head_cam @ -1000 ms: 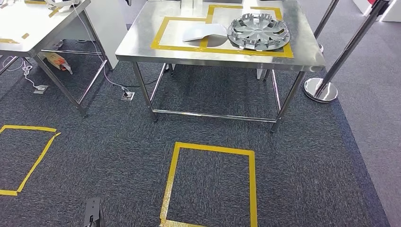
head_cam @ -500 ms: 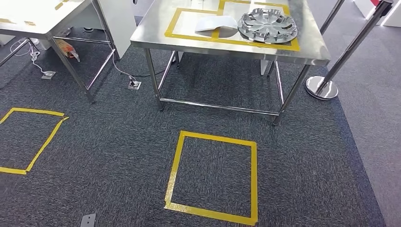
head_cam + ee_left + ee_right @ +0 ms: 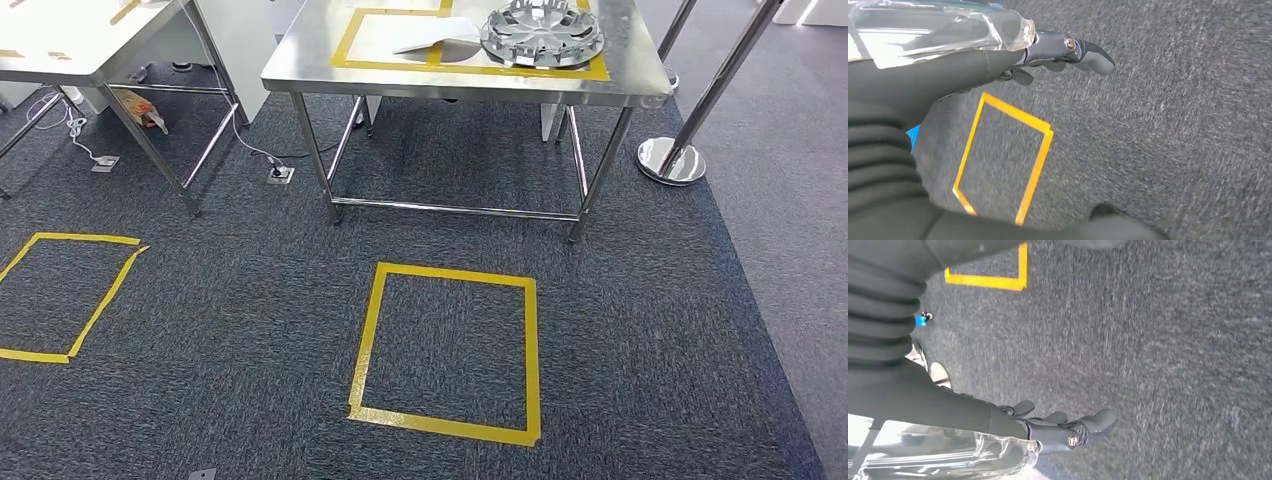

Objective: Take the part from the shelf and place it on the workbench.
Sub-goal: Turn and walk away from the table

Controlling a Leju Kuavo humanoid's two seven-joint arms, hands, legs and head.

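Nothing carried between the robot hands, left robot hand (image 3: 1058, 52) and right robot hand (image 3: 1058, 430) empty and apart | table (image 3: 300, 70) at 12 o'clock, taped bay reserved.

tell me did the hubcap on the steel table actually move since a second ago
No. The hubcap sits in the same spot against the yellow tape on the steel table, beside the white sheet. The whole head view shifted, so the camera moved.
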